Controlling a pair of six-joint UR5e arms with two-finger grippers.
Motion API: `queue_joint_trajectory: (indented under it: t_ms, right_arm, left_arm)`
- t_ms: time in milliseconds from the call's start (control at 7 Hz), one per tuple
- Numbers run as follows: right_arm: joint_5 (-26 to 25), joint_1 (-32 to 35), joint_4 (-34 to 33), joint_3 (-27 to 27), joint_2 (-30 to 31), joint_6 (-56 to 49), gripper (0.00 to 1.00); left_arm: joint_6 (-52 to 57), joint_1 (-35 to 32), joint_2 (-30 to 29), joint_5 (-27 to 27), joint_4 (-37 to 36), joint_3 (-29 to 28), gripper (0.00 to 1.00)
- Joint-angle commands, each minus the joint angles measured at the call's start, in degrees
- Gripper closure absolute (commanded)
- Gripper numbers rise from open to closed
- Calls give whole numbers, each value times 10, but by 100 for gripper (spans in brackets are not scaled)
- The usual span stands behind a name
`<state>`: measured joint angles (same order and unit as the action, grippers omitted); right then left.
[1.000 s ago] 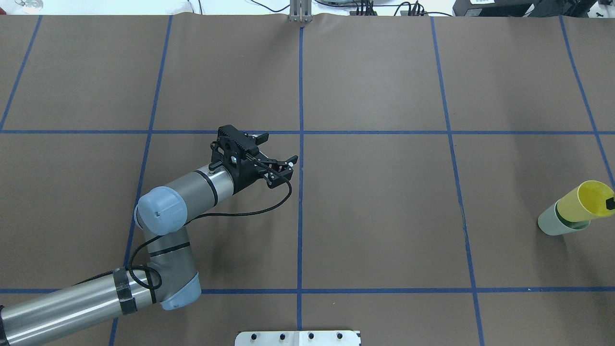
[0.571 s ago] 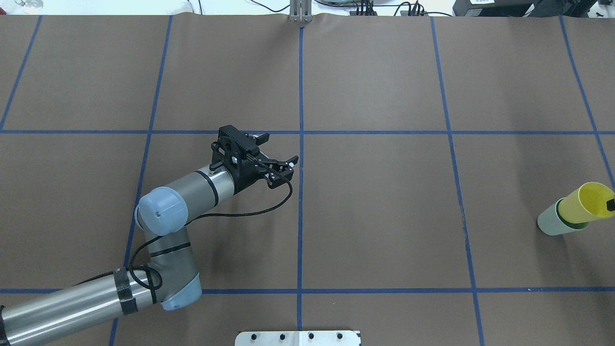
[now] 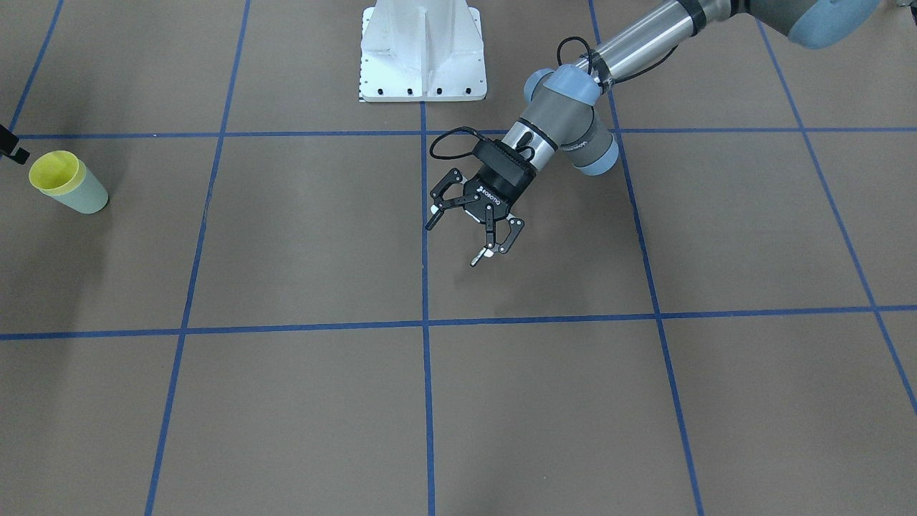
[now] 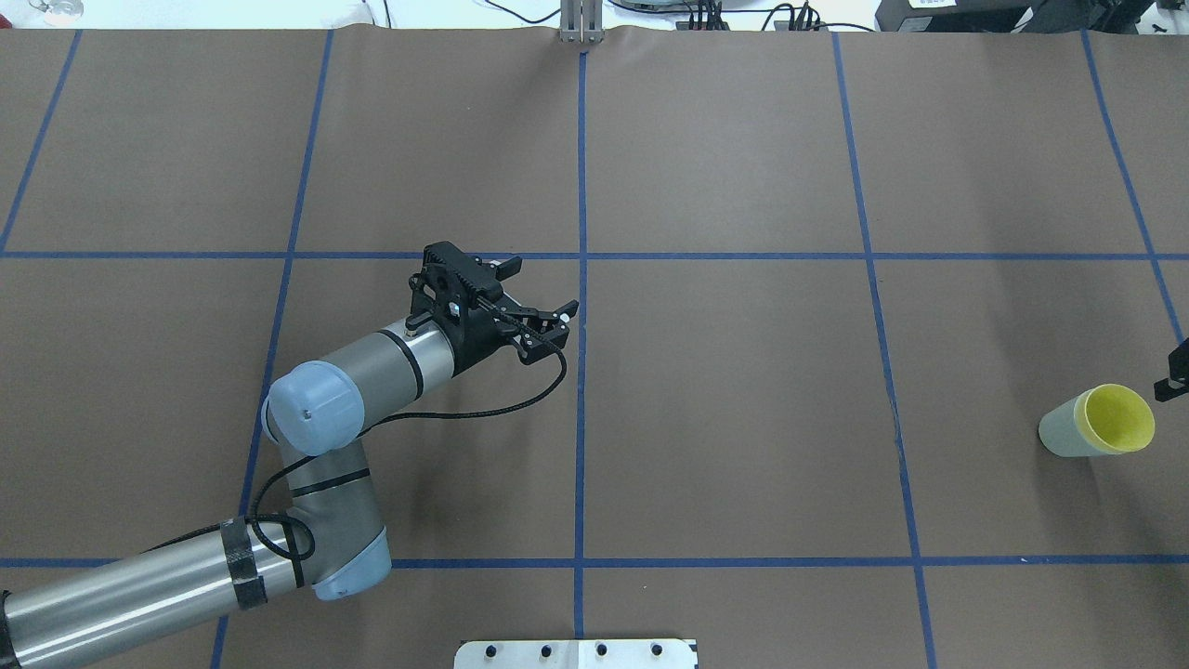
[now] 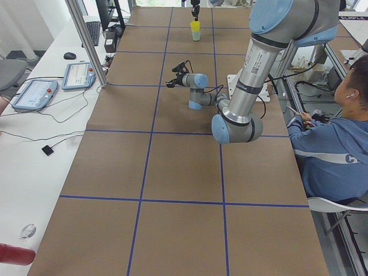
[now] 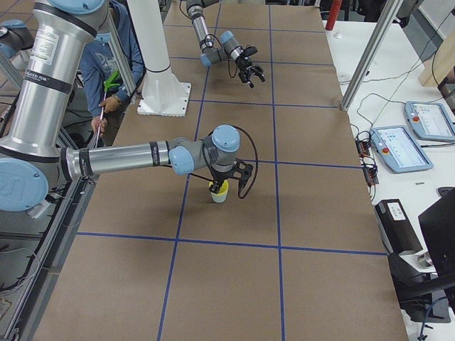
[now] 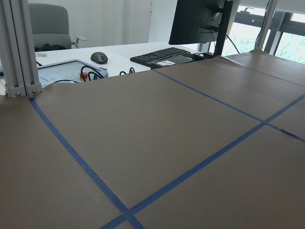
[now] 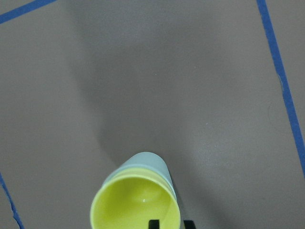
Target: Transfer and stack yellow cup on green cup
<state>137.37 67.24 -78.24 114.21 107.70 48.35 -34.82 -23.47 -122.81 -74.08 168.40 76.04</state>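
The yellow cup (image 4: 1121, 418) sits nested upright inside the green cup (image 4: 1059, 435) at the table's far right. Both also show in the front view, yellow (image 3: 51, 172) inside green (image 3: 86, 199). In the right wrist view the yellow cup (image 8: 138, 205) is seated in the green cup (image 8: 143, 162). My right gripper (image 8: 170, 224) hovers just above the rim, slightly open and holding nothing. Only one of its fingertips (image 4: 1172, 379) shows overhead. My left gripper (image 4: 542, 288) is open and empty near the table's middle, far from the cups.
The white robot base plate (image 3: 423, 50) stands at the table's robot side. Blue tape lines grid the brown table (image 4: 743, 390). A seated operator (image 5: 333, 144) is beside the table. Tablets (image 5: 80, 75) and a keyboard (image 7: 162, 56) lie on a side desk.
The yellow cup, tilted and held at its rim above the green cup, has dropped fully into it. The right fingertip has left the rim. The left arm has not moved.
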Motion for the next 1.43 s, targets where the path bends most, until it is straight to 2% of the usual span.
queue_joint_trajectory:
  t_ms: [0, 143, 286, 429, 571, 714, 857, 1000, 1143, 1286]
  right_arm:
    - [11, 3, 5, 5, 0, 1, 0]
    - [5, 32, 8, 2, -5, -5, 0]
    - [-6, 67, 8, -2, -18, -8, 0]
    - [-35, 79, 8, -6, -23, -10, 0]
    - [-59, 83, 8, -8, -41, -12, 0]
    - [-59, 87, 7, -8, -47, -12, 0]
    - [-62, 87, 6, -14, -62, -14, 0]
    - [-63, 97, 5, -36, -77, -43, 0]
    - [-61, 117, 2, -68, -101, -86, 0]
    - [-61, 122, 0, -86, -112, -118, 0]
  left_arm:
    - [-1, -3, 3, 0, -7, 1, 1]
    - [-3, -23, 2, 4, -37, 2, 1]
    - [-3, -52, 6, 3, -106, 2, 2]
    - [-2, -97, 6, -17, -208, 1, 2]
    - [-1, -167, 9, -97, -321, 0, 6]
    - [5, -247, 10, -206, -432, 0, 11]
    - [0, -310, 12, -294, -488, -4, 10]
    - [4, -375, 13, -396, -541, -21, 0]
    - [14, -443, 29, -496, -601, -19, 0]
    - [106, -501, 55, -545, -624, -7, 0]
